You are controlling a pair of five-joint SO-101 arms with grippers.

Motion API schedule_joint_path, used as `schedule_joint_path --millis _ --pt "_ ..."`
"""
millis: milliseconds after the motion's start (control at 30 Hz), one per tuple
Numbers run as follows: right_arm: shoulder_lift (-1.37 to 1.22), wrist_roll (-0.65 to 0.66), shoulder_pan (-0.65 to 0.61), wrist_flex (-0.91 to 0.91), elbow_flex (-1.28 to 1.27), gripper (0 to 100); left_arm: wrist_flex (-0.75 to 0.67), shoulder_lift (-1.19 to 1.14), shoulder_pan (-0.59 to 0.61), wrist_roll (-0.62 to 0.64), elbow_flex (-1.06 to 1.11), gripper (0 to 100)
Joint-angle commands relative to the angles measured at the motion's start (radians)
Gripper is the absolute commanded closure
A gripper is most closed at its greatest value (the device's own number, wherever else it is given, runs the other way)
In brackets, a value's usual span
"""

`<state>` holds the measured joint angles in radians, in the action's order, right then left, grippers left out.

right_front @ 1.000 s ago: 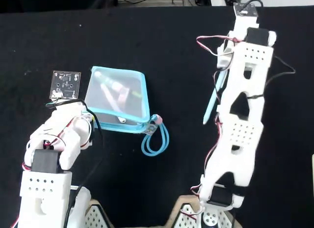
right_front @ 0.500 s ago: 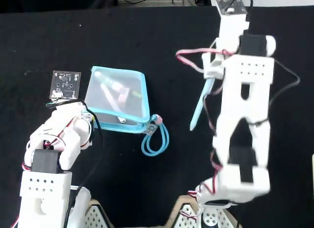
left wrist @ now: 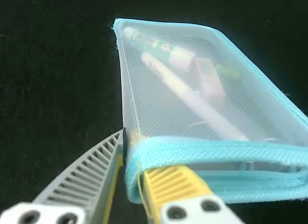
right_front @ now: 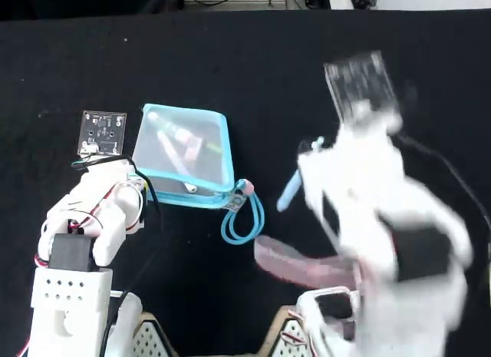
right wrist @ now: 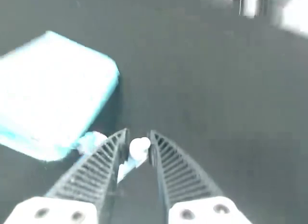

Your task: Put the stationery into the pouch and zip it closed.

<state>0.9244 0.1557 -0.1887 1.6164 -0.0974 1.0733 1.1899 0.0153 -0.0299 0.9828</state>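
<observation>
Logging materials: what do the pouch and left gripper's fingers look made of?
Pouch: likely translucent plastic mesh, with a fine see-through weave and what looks like woven turquoise fabric trim. Left gripper fingers: seemingly matte ribbed plastic, one grey, one yellow.

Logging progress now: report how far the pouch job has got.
Done: several stationery pieces lie inside the pouch. In hand: the left end effector grips the pouch's rim, and the right end effector holds a blue pen. Remaining: pen in, zip closed.
</observation>
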Motion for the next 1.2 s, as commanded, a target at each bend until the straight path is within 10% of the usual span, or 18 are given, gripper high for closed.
schedule_joint_path --millis 0,367,933,1167 --pt "0.185 0.005 -0.121 -0.021 -0.001 98.8 -0.023 0.009 0.015 0.002 -0.01 97" --pt "0.447 0.011 -0.56 -0.173 -0.097 98.7 -0.021 0.008 0.015 0.003 -0.01 97" --pt "0.771 0.014 -0.572 -0.824 -0.894 98.7 -0.018 0.008 0.015 0.002 -0.008 97" --pt "0.812 0.227 -0.572 -0.934 -1.076 98.7 -0.018 0.008 0.015 0.002 -0.008 97"
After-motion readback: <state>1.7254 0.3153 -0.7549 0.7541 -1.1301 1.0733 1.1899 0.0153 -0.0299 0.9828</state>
